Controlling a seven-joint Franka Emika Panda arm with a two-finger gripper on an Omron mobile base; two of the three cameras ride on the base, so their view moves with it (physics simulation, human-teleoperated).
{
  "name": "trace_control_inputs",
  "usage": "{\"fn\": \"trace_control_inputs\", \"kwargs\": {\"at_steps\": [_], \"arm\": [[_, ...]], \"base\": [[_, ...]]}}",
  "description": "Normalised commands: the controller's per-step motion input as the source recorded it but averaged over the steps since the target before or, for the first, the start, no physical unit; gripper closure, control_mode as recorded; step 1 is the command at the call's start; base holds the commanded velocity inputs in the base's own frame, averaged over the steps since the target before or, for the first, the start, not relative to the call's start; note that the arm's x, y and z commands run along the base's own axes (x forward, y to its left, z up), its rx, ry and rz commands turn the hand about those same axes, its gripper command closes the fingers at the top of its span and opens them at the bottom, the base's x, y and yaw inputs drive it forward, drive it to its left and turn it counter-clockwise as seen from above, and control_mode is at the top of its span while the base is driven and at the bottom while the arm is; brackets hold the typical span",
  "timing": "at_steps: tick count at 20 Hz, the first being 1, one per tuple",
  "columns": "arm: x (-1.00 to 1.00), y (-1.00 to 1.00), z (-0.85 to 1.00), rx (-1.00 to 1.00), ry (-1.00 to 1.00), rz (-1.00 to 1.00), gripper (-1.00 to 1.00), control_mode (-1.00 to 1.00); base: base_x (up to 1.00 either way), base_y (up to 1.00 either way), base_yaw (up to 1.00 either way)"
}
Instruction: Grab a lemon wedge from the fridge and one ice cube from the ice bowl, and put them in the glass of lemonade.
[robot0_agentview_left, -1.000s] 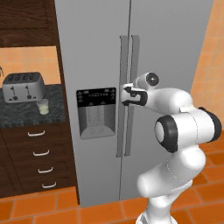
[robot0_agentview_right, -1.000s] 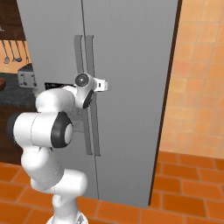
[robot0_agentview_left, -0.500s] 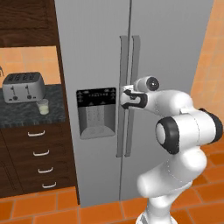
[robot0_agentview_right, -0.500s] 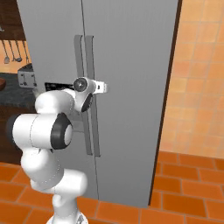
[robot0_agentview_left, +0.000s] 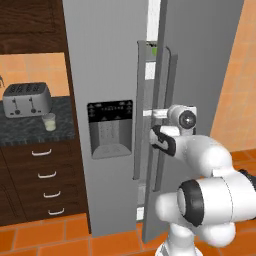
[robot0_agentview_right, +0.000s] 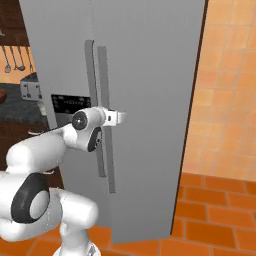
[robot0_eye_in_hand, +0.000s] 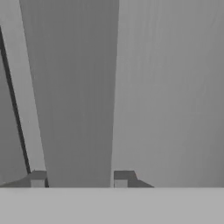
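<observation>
The grey steel fridge (robot0_agentview_left: 105, 60) (robot0_agentview_right: 150, 75) stands right in front of me. Its right door (robot0_agentview_left: 205, 65) is ajar, with a white strip of the inside showing in the gap. My gripper (robot0_agentview_left: 159, 114) (robot0_agentview_right: 111, 118) is shut on that door's long vertical handle (robot0_agentview_left: 165, 80) (robot0_eye_in_hand: 74, 109) at mid height. In the hand view the handle runs up between my two fingertips (robot0_eye_in_hand: 37, 178). A small yellow-green speck (robot0_agentview_left: 152, 47) sits high in the gap, too small to identify. The glass of lemonade (robot0_agentview_left: 48, 121) stands on the dark counter. The ice cube is out of view.
A silver toaster (robot0_agentview_left: 26, 99) sits on the black counter (robot0_agentview_left: 20, 132) left of the fridge, above dark drawers (robot0_agentview_left: 45, 175). A sliver of a dark reddish-brown bowl (robot0_agentview_right: 1, 94) shows at the left edge. An orange tiled wall (robot0_agentview_right: 230, 100) lies right of the fridge.
The jaws have closed on the right door's handle. The right door, shut before, has swung toward me and a gap has opened between the doors.
</observation>
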Motion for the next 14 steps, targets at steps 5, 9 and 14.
{"fn": "trace_control_inputs", "kwargs": {"at_steps": [5, 9, 14], "arm": [[-0.93, -0.81, 1.0, 0.08, -0.08, -0.38, -1.0, -1.0], [-0.92, -0.39, 1.0, 0.05, -0.02, -0.36, -1.0, -1.0], [-0.75, 0.64, 0.55, 0.0, -0.28, -0.25, -1.0, -1.0]], "base": [[0.0, 0.0, 0.0], [0.0, 0.0, 0.0], [0.0, 0.0, 0.0]]}}
